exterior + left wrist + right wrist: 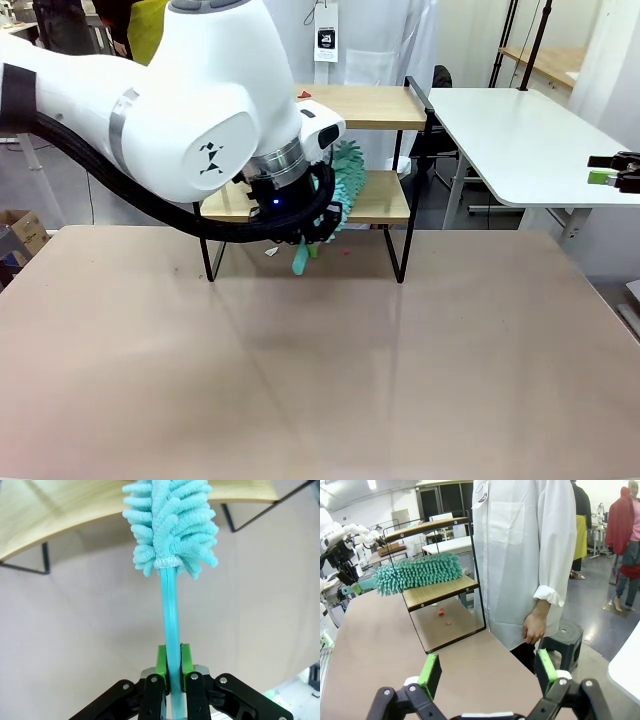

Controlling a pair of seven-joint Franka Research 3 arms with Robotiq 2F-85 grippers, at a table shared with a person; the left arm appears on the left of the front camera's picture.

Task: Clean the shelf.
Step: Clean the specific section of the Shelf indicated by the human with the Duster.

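Front view: the shelf (370,106) stands at the far edge of the brown table (320,360). The left gripper (310,228) hangs just in front of the shelf's lower board, and the teal microfibre duster (347,172) it carries reaches onto that board. A red scrap (347,250) lies on the table under the shelf. The right gripper (618,172) is well to the right of the shelf.

Left wrist view: the left gripper (173,656) has its green pads (161,661) clamped on the duster's handle (170,615), with the fluffy head (170,525) against the edge of the shelf's board (75,505).

Right wrist view: the right gripper (487,672) is spread wide with nothing between its fingers. The duster head (415,572) rests on the shelf's lower board (440,591). Red crumbs (441,612) lie beneath the shelf, and a person in a white coat (520,555) stands just beside it.
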